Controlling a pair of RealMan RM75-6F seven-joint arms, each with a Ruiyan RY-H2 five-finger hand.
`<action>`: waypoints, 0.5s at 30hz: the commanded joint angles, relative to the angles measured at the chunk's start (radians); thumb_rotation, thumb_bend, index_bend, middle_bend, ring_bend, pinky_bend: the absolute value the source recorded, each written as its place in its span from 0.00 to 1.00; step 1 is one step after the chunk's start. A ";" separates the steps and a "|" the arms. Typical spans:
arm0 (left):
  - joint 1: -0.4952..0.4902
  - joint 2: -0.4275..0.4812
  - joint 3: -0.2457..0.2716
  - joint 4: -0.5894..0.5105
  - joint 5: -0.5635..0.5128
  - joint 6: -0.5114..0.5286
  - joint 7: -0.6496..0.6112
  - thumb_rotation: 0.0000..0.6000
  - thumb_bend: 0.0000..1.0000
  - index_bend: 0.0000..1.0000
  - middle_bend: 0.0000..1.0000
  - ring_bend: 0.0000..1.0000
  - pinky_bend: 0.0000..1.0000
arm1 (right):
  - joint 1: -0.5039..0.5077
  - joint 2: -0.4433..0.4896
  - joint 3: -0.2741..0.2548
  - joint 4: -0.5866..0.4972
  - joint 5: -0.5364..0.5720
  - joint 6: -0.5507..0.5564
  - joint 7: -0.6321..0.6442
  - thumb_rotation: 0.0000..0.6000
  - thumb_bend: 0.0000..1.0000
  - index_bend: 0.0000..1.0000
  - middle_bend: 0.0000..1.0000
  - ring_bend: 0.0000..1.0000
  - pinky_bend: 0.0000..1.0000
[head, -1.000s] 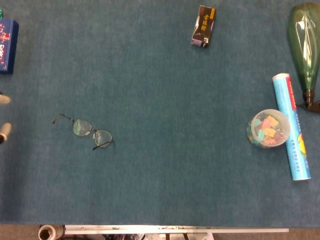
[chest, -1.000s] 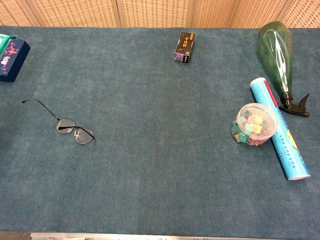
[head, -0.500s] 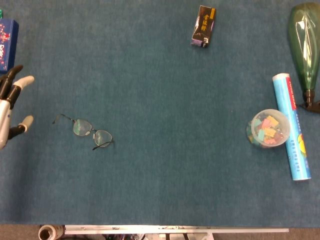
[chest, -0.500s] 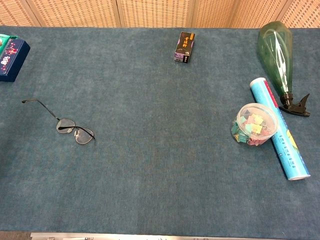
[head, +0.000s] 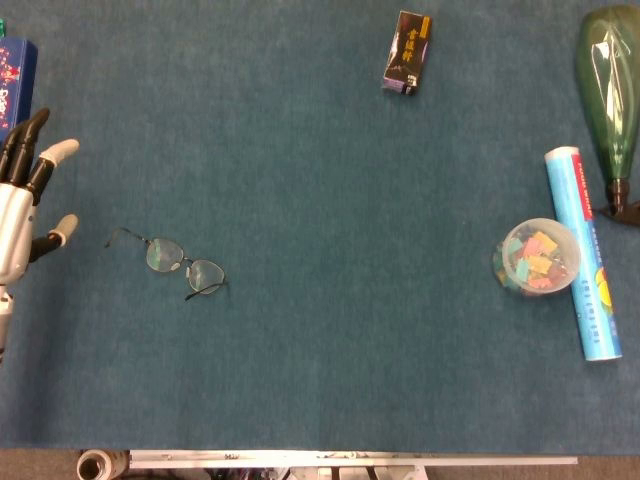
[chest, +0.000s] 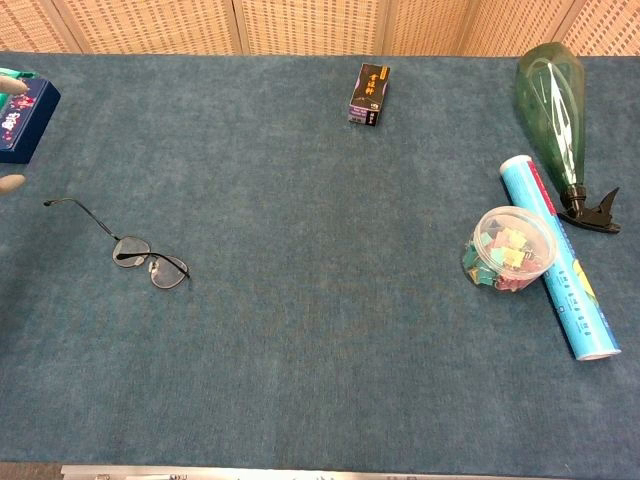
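A dark small box lies far back — green spray bottle, blue tube, clip tub right.

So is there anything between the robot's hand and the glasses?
No. In the head view the left hand hangs open at the table's left edge, and only bare blue cloth lies between it and the glasses.

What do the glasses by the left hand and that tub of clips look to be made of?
Glasses: thin dark wire frame, probably metal, with clear lenses showing the cloth through them. Tub: clear, slightly cloudy plastic by its look; the coloured clips inside show through. Left hand holds nothing.
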 joint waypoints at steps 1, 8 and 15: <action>-0.017 -0.036 0.003 0.046 0.010 0.010 -0.042 1.00 0.13 0.22 0.05 0.10 0.34 | 0.001 -0.001 -0.001 -0.001 0.000 -0.001 -0.002 1.00 0.21 0.22 0.30 0.36 0.47; -0.042 -0.081 0.011 0.097 0.024 0.015 -0.083 1.00 0.13 0.22 0.05 0.10 0.33 | 0.000 -0.001 -0.002 -0.004 0.000 0.001 -0.005 1.00 0.21 0.22 0.30 0.36 0.47; -0.058 -0.098 0.026 0.107 0.038 0.018 -0.088 1.00 0.13 0.22 0.05 0.10 0.33 | -0.001 -0.001 -0.004 -0.002 0.002 0.000 -0.003 1.00 0.21 0.22 0.30 0.36 0.47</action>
